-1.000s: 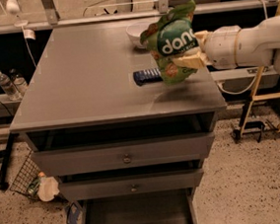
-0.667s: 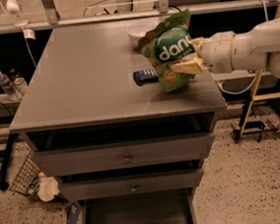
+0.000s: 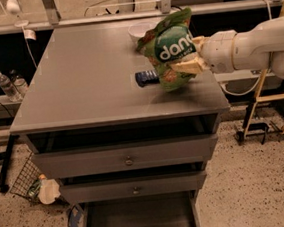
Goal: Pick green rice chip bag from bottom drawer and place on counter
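The green rice chip bag with white "dang" lettering hangs tilted over the right part of the grey counter. My gripper reaches in from the right on a white arm and is opening on the bag's right side. The bag's lower edge is close to the counter surface; I cannot tell if it touches. The bottom drawer stands pulled open at the bottom of the cabinet, its dark floor showing nothing inside.
A small dark blue wrapper lies on the counter just left of the bag. A white bowl sits behind it. Two upper drawers with knobs are slightly open. Water bottles and a wire basket stand at left.
The arm has barely moved, with the bag still over the counter, close to the blue wrapper and bowl. The grip on the bag is now opening.
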